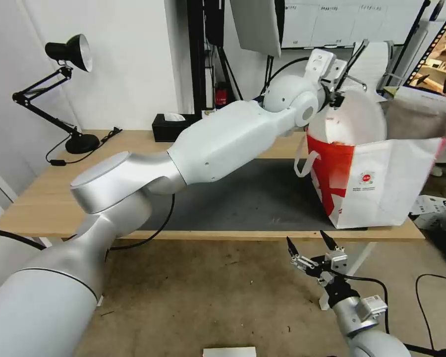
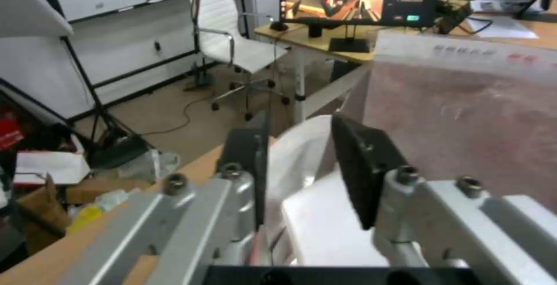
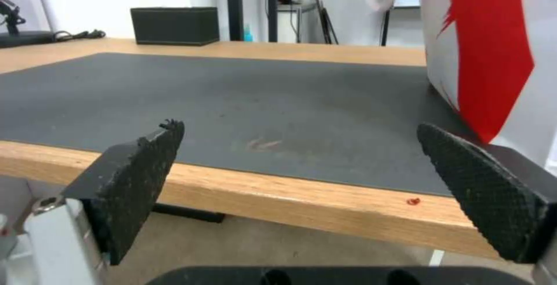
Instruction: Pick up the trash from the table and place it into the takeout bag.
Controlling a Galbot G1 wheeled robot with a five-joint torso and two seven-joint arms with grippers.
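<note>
White bowl (image 1: pixel 354 119) just released by left gripper (image 1: pixel 338 96), tilted over takeout bag (image 1: pixel 381 183) mouth; could snag the bag's edge. Right gripper (image 1: pixel 312 248) wide open, empty, below bag.

I saw the takeout bag (image 1: pixel 381 183) standing on the mat (image 1: pixel 243 198) at the table's (image 1: pixel 39 203) right end, the tissue box (image 1: pixel 171 126) behind, a lamp (image 1: pixel 67 89) far left.

White left arm stretched forward and up, left hand (image 1: pixel 338 94) apparently letting go of something white. Right hand (image 1: pixel 309 246) low, black fingers (image 3: pixel 136 180) spread wide.
</note>
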